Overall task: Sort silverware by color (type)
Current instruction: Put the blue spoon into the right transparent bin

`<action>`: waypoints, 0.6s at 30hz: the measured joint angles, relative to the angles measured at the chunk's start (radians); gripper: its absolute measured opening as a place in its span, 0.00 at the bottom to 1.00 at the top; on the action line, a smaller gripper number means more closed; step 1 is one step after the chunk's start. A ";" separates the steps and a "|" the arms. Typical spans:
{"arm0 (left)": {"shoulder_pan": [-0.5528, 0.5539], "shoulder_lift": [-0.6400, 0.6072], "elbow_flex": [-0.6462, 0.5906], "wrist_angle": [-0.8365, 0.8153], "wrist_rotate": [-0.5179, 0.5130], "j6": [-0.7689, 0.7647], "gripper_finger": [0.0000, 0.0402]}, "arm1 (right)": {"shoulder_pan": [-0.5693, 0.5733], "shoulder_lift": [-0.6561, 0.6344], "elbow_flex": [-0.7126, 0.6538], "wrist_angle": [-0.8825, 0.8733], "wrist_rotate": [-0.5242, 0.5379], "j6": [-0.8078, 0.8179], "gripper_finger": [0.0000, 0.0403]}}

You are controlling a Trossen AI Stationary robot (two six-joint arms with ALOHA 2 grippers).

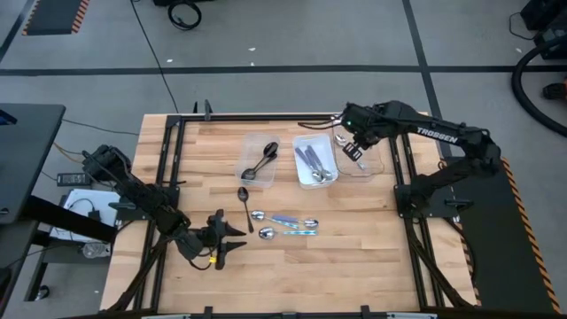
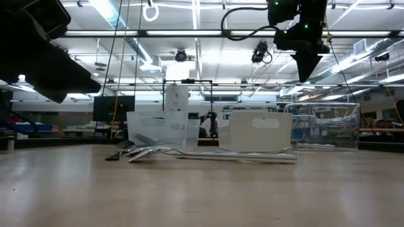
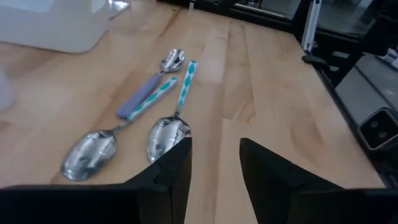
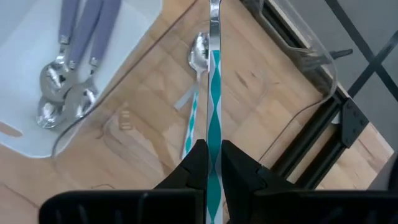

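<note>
Right gripper [image 4: 210, 163] first: its two dark fingers [image 4: 193, 165] are pinched tight on the handle of a teal-and-white patterned spoon [image 4: 214, 93], which sits crosswise between them, bowl end away from the camera. That gripper hovers over the clear tray [image 1: 361, 161] at the right end of the tray row, and in the wrist view a second teal-patterned spoon [image 4: 196, 93] lies flat on that tray's floor just beside the held one. Next door, the white tray [image 1: 314, 160] holds a small bunch of purple-handled spoons [image 4: 78, 43], bowls clustered together. The left-hand clear tray [image 1: 260, 161] has dark spoons [image 1: 263, 163] in it.

Over to the left gripper [image 3: 214, 163]: fingers [image 3: 174, 165] parted with nothing between them, poised low over the wooden table [image 1: 354, 266] near its front left. Just ahead of its tips lie three loose spoons: one teal-patterned [image 3: 176, 112] with its bowl nearest the fingers, another teal-patterned one [image 3: 118, 127] angled beside it, and a purple-handled one [image 3: 152, 84] with its bowl pointing the other way, handle overlapping its neighbour. From above, those show as a small cluster in the middle of the table, with a single dark spoon [image 1: 244, 206] lying apart to their left, between the cluster and the trays.
</note>
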 joint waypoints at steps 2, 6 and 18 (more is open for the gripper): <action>0.002 0.000 0.000 0.000 -0.019 0.027 0.35 | -0.023 0.000 0.000 0.001 -0.001 -0.015 0.08; 0.022 0.000 0.000 0.000 -0.029 0.069 0.35 | -0.058 0.000 0.000 0.031 -0.023 -0.029 0.08; 0.092 0.000 0.000 0.002 -0.028 0.179 0.35 | -0.109 0.007 -0.063 0.081 -0.088 -0.015 0.08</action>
